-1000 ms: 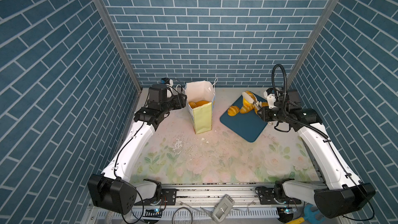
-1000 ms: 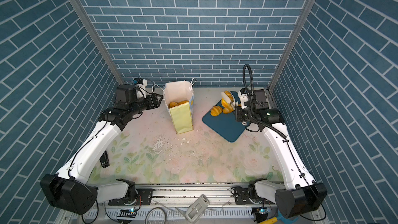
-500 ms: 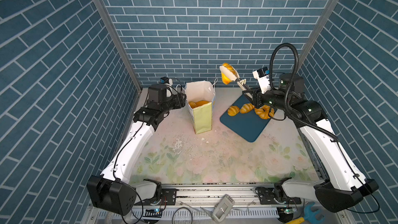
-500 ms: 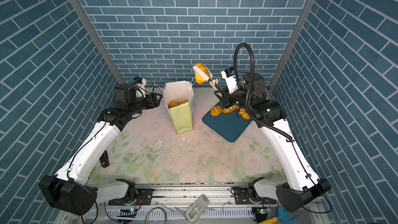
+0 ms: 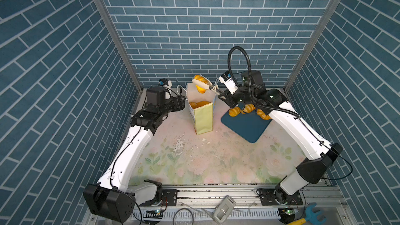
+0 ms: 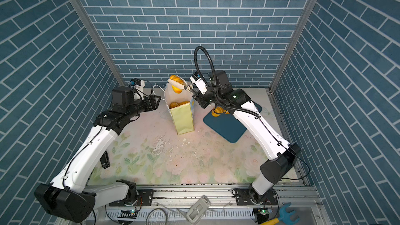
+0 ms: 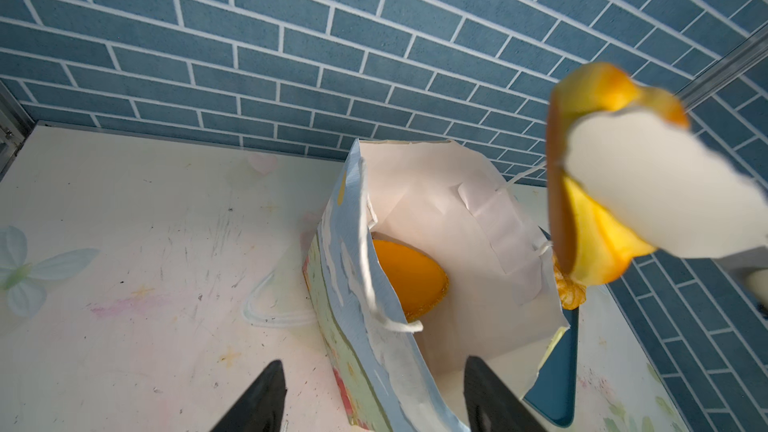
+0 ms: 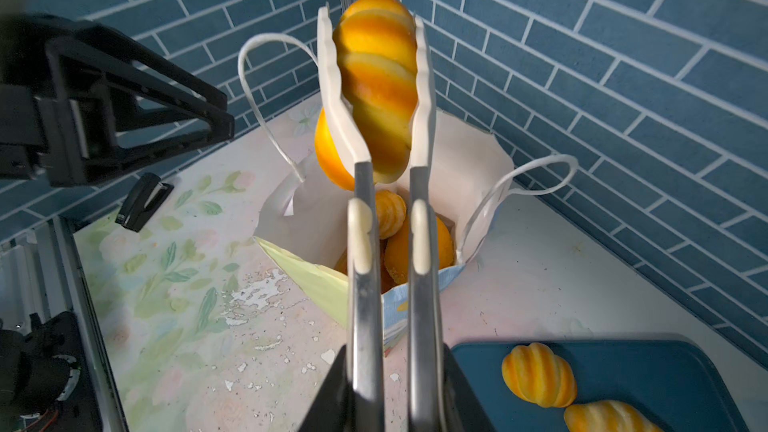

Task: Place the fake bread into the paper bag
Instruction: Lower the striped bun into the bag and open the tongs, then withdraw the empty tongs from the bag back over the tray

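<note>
Steel tongs (image 8: 363, 305) with white tips are clamped in the right gripper (image 8: 388, 392), which is closed tight on their handles. The tips pinch a long roll (image 8: 380, 89) in the air over the open paper bag (image 5: 203, 120), close to its far rim. The glossy roll may slip out too early, or its lower end may catch the rim or a cord handle (image 8: 266, 89) and tip the light bag. The bread inside (image 8: 419, 251) lies high, so the roll could stay sticking out. The left gripper (image 7: 374, 384) is wide open beside the bag and grips nothing, so it does not steady it. The roll's long axis stands steep, almost upright, lower end pointing to the bag mouth. More rolls (image 8: 538, 374) lie on the blue tray (image 8: 665, 359).
</note>
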Robot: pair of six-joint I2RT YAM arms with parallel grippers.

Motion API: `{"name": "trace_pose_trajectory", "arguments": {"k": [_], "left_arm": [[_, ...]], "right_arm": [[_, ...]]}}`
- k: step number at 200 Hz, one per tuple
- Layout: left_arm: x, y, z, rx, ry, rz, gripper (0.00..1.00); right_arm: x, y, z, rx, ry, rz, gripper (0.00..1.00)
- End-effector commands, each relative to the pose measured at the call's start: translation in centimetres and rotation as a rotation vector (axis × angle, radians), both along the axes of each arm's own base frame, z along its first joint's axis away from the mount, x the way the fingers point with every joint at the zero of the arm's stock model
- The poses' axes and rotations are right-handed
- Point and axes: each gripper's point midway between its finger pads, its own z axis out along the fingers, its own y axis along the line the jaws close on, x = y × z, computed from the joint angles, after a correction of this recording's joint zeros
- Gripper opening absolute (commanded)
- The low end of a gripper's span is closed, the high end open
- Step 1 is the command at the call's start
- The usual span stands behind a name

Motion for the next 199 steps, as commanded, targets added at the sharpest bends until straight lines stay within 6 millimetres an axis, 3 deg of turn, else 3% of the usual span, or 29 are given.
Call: {"name": "trace_pose_trajectory", "arguments": {"k": [1,51,97,129,155,199], "left_arm": [[-0.4,0.2,-0.6,0.031,0.007,-0.002,0.7],[-0.1,0.3,-0.8,0.041,0.013,0.006,0.7],[0.7,-0.2,-1.0,0.033,0.022,-0.006,0.7],[1.0,-0.3,-0.8,0.031,0.02,-0.01,0.69],[1.1,-0.4,-0.5,0.032,0.014,-0.012,0.69],[1.5,-0.8,-0.9,0.009,0.018,-0.022,0.7]], "right_arm": [[0.7,0.0,0.5,-0.07,-0.075,-0.01,0.3],[1.0,0.2,-3.1,-0.171,-0.028,-0.023,0.33],[0.8,0.2,-2.4,-0.176,-0.043,-0.02,0.44],[0.3,0.1,-0.3,-0.133,-0.074,-0.017,0.48],[-0.3,-0.5,2.6,-0.075,-0.127,-0.032,0.48],[-0.9,-4.7,8.2,-0.011,-0.29,-0.171,0.46]]}}
